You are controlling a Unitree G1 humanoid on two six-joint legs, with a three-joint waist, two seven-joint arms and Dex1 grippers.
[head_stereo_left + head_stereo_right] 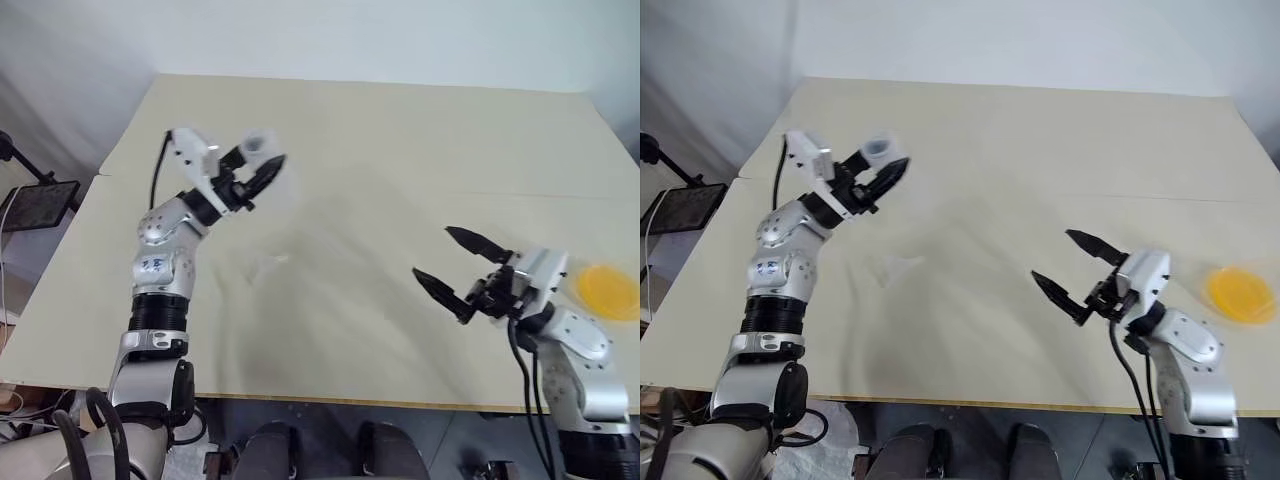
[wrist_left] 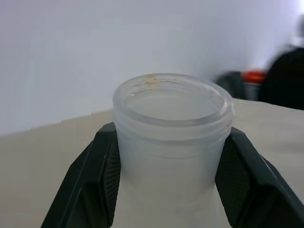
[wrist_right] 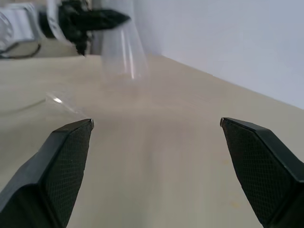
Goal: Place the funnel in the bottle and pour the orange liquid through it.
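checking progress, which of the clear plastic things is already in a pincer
The bottle: the left pincer is closed around its neck, lifted off the table. The small funnel lies loose on the table, and the right pincer is open and empty.

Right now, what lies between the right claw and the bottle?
Only bare tabletop lies between the right claw and the bottle, in the eye views.

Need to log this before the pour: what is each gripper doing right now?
Left gripper: fingers shut on the bottle, gripping its neck.
Right gripper: fingers wide open, holding nothing.
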